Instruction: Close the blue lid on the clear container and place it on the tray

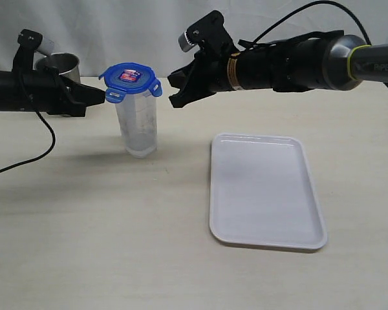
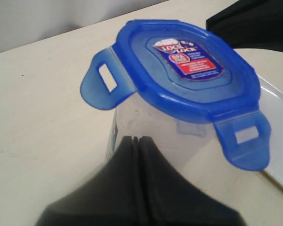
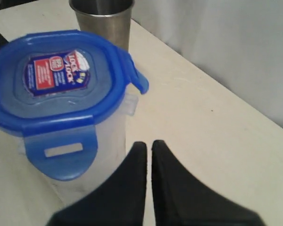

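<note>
The clear container [image 1: 137, 126] stands upright on the bench [image 1: 84, 226], to the left of the tray [image 1: 215, 194] and not touching it. The blue lid [image 1: 129, 76] sits on its rim, and the flaps [image 2: 106, 77] that show stick outwards, unlatched. The left tool [image 1: 102, 95] and the right tool [image 1: 174, 93] are both clenched with nothing in them. Each is at lid height on its own side of the container, with its tip just beside a flap; whether either one touches cannot be told. The step in hand looks to be snapping the flaps down. It would go best with one closed tip pushing a flap down against the wall while the other braces the far side, since so tall and narrow a container would tip easily under a sideways push. A steel cup [image 1: 64, 63] stands behind the left arm, near enough to be knocked if that arm swings back. A cable [image 1: 42, 152] trails over the bench on the left. The path from the container to the tray looks free.
</note>
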Motion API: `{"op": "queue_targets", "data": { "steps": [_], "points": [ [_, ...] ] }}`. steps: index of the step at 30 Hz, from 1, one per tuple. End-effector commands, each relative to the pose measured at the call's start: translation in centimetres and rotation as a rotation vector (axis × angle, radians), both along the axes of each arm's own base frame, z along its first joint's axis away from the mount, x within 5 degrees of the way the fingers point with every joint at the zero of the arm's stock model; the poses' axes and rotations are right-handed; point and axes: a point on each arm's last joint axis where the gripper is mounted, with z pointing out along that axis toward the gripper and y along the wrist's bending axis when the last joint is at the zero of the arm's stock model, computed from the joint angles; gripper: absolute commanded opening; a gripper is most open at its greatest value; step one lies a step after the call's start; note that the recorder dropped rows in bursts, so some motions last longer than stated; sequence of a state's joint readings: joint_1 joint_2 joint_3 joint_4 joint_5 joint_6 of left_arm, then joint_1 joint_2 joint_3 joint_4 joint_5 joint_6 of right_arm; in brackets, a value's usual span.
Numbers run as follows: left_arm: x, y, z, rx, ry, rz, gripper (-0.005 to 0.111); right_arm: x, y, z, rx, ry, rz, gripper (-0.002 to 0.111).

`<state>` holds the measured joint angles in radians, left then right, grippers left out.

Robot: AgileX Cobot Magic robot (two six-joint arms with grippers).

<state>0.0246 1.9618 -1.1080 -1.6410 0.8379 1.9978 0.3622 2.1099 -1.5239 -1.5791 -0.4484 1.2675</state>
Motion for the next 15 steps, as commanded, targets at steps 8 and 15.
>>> {"op": "queue_targets", "data": {
  "steps": [8,15],
  "points": [
    [0.03,-0.04,0.01,-0.007,0.001,0.008,0.000,-0.98,1.00,0.41,0.091,0.028,0.126,0.004],
    [0.03,-0.04,0.01,-0.007,0.001,0.008,0.000,-1.17,0.86,-0.07,0.052,0.074,0.128,0.004]
  ]
}}
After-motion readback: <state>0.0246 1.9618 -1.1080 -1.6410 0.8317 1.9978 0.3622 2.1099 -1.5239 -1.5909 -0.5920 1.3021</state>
